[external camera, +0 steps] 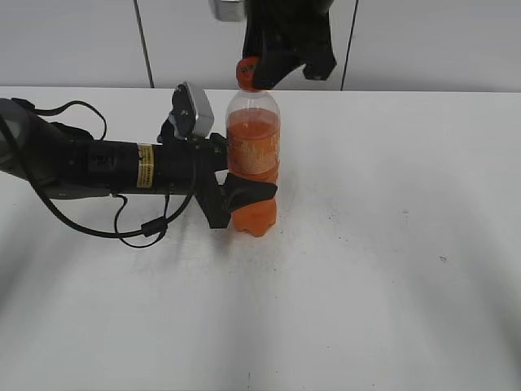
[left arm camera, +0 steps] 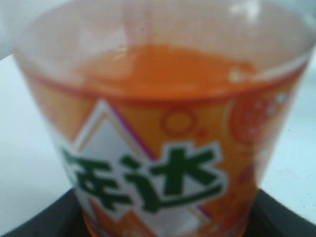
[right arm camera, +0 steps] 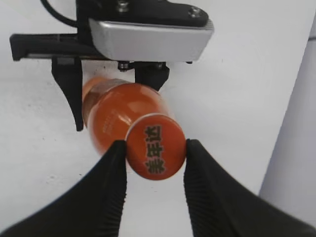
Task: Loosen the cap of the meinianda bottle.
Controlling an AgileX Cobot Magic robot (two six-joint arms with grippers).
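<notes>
Nearest the exterior camera lies bare white table, and on it, left of centre, stands the meinianda bottle, a tall clear plastic soda bottle upright and partly filled with orange liquid, an orange-yellow label band round its middle. The left gripper, a black two-fingered claw on an arm reaching in level from the left, is closed round the bottle's lower body just under the label; its wrist view is filled by the blurred label with green characters, black finger edges showing at the bottom corners. Above, the right gripper comes down from the top, its ribbed black fingers pressed against opposite sides of the cap, a small round orange plastic screw cap seated on the bottle's neck. Behind rises a pale panelled wall.
</notes>
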